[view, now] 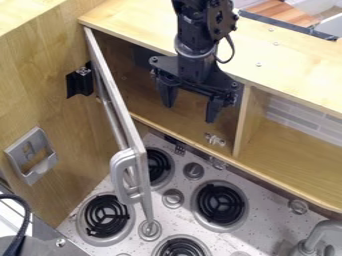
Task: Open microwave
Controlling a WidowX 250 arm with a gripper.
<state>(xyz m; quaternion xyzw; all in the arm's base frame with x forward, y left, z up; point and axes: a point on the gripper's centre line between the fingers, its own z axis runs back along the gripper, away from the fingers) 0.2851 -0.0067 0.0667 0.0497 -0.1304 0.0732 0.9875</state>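
Observation:
The microwave door (120,110) is hinged at the left of the wooden compartment and stands swung well out over the stove, so the inside shows. Its grey handle (124,176) is at the door's free lower end. My gripper (189,112) hangs in front of the microwave's opening (180,120), right of the door and apart from it. The two fingers are spread wide with nothing between them.
Below lies the stove top with several black coil burners (220,204) and knobs (172,198). A divider (246,120) and an open shelf (294,155) are at the right. A faucet (320,235) stands at bottom right, and a wooden wall (40,95) rises at left.

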